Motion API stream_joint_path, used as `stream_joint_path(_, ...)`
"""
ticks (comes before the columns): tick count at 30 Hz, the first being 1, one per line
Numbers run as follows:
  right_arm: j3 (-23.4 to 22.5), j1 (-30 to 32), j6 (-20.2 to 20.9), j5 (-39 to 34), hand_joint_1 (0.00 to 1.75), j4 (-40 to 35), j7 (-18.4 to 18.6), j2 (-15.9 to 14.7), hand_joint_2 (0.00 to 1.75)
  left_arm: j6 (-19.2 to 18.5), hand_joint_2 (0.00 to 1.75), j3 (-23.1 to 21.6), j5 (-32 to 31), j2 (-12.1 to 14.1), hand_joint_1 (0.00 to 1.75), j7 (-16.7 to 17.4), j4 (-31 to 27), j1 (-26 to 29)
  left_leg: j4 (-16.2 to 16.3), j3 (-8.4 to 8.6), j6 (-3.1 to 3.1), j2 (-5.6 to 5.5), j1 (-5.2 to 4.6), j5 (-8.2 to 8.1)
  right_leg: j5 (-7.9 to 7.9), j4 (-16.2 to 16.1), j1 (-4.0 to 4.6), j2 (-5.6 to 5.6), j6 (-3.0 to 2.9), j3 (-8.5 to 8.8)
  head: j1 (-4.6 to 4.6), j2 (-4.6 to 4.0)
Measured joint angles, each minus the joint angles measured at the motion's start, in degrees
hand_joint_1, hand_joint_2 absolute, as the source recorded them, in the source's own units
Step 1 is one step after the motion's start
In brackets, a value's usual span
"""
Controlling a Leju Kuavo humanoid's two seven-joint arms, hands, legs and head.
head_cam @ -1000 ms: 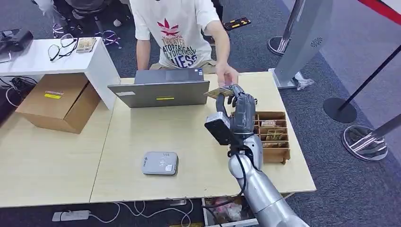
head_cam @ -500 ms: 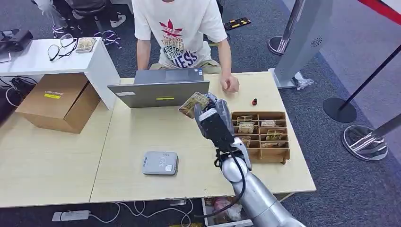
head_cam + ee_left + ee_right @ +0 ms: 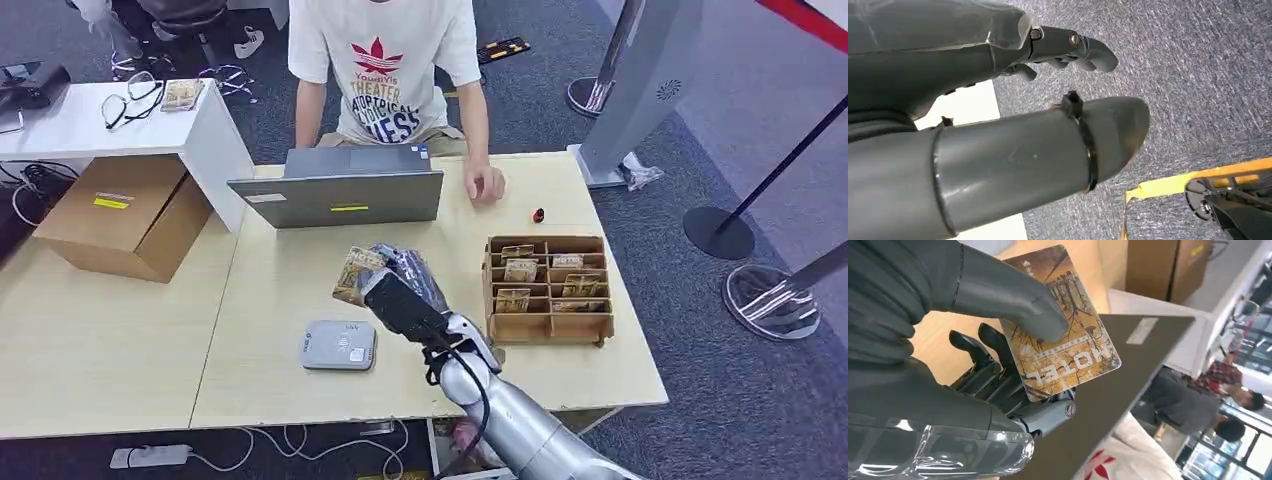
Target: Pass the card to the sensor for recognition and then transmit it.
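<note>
Right hand (image 3: 400,285) pinches a brown-gold hotel card (image 3: 356,273), thumb (image 3: 1013,302) pressed on its printed face, darker fingers behind it. Card is held tilted above the light wooden table (image 3: 300,390), just beyond the grey card reader (image 3: 340,344) lying flat near the table's front. Left hand (image 3: 998,145) hangs over grey carpet, fingers (image 3: 1068,45) open and holding nothing. To the right, a wooden compartment organizer (image 3: 548,288) holds several similar cards standing in its slots. Farther back: an open grey laptop (image 3: 338,188), a small red object (image 3: 539,215), and a person's hand (image 3: 486,184) resting on the table.
</note>
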Motion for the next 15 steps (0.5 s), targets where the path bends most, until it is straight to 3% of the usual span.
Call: stream_joint_path(15, 3.71, -0.9, -1.4, -1.05, 1.75, 12.92, 1.62, 0.57, 1.75, 0.11, 0.0, 0.02, -0.61, 0.26, 0.0, -0.79, 0.0, 0.09, 0.0, 0.0, 0.0, -0.01, 0.0, 0.0, 0.0, 0.0, 0.0, 0.0, 0.0, 0.0, 0.02, 0.0)
